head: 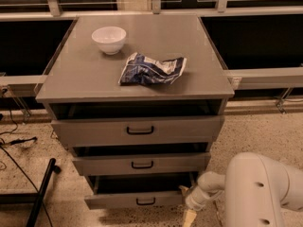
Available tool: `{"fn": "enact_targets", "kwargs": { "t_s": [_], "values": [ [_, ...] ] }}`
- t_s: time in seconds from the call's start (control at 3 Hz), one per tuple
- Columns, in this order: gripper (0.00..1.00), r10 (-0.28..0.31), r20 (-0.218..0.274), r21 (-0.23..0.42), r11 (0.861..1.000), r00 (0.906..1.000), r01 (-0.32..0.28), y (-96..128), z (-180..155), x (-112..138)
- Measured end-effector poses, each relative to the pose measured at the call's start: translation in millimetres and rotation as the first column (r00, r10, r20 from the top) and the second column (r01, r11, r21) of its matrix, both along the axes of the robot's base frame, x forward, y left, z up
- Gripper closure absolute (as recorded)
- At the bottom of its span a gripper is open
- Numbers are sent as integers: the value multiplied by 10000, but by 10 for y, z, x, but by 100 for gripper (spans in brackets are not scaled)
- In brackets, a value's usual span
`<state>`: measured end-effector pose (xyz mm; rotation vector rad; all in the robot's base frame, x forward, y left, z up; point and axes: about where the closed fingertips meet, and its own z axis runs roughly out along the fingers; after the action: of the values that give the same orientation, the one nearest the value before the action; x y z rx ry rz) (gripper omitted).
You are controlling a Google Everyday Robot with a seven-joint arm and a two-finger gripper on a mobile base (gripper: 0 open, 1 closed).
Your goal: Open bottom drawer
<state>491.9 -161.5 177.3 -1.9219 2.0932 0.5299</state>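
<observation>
The bottom drawer [135, 200] is the lowest and narrowest grey front of the cabinet, with a small black bar handle [145, 202]. It stands pulled out, with a dark gap showing above its front. My gripper [188, 212] is low at the drawer's right end, just below and right of the front's corner, at the end of the white arm [265, 193]. One pale fingertip [189, 218] points down toward the floor. The gripper is to the right of the handle, not on it.
The mid-sized drawer [140, 163] and the widest top drawer [137, 130] above are also slightly out. A white bowl [109, 39] and a blue-white chip bag [151, 69] lie on the cabinet top. A black pole [40, 193] and cables lie on the floor at left.
</observation>
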Motion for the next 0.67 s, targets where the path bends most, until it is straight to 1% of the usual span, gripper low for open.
{"fn": "enact_targets", "kwargs": {
  "t_s": [0.33, 0.67],
  "values": [
    [0, -2, -2, 1, 10000, 10000, 2, 8, 28, 4],
    [0, -172, -257, 101, 9998, 9995, 174, -48, 30, -98]
  ]
}}
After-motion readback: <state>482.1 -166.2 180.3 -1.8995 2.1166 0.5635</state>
